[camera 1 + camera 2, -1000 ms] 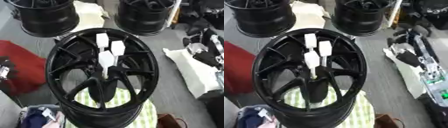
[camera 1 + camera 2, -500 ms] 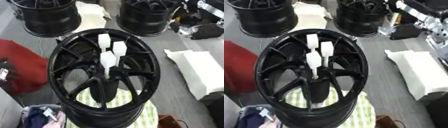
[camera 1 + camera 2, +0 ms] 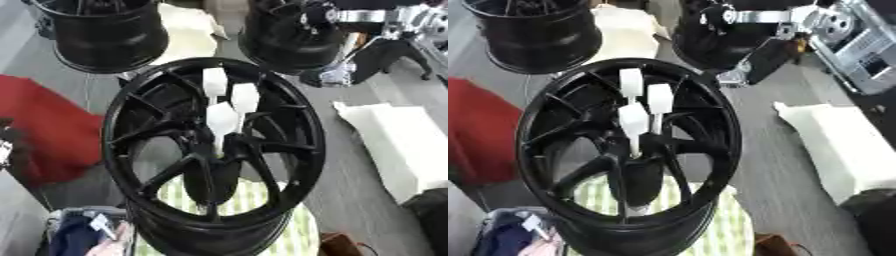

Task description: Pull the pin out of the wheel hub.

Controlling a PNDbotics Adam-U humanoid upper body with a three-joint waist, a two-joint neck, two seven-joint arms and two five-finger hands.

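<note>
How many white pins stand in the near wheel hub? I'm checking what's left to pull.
3: rear pin, right pin and front pin, clustered at the hub centre; others may be hidden.

Apart from part of the left hand at the left edge, only the robot's right arm (image 3: 768, 46) shows, coming in from the far right corner of the scene. Its silver joints (image 3: 773, 17) lie across the far edge. From them a black link slants down and to the left, toward the middle. At the link's low end is a small pale grey part, seemingly the right hand (image 3: 732, 76). It is too blurred to show how it is posed.
</note>
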